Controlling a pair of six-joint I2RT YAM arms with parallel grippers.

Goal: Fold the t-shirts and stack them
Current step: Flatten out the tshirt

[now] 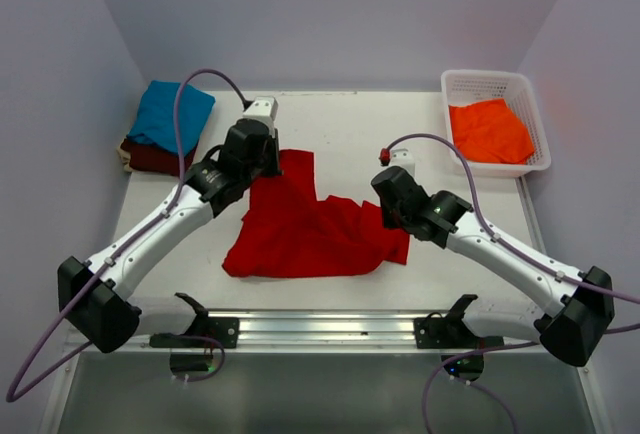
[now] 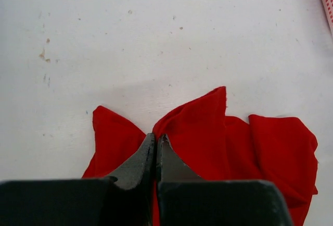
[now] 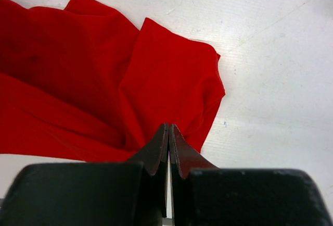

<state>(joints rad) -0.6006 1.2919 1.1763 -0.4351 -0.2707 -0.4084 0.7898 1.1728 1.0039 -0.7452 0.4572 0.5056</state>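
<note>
While the red t-shirt (image 1: 310, 229) lies crumpled mid-table (image 1: 350, 124), the left gripper (image 2: 156, 137) hovers above its 11 o'clock edge and the right gripper (image 3: 169, 127) its 3 o'clock edge, both with fingers pressed together on nothing. A teal t-shirt (image 1: 172, 114) lies on a maroon t-shirt (image 1: 155, 159) at 10 o'clock. An orange t-shirt (image 1: 488, 131) fills the white basket (image 1: 455, 82) at 2 o'clock.

Four t-shirts: one red t-shirt (image 1: 300, 229) at centre, one teal t-shirt (image 1: 172, 114) and one maroon t-shirt (image 1: 155, 159) far left, one orange t-shirt (image 1: 488, 131) far right. One white lattice basket (image 1: 480, 79). Two robot arms — left arm (image 1: 150, 239), right arm (image 1: 510, 259).
</note>
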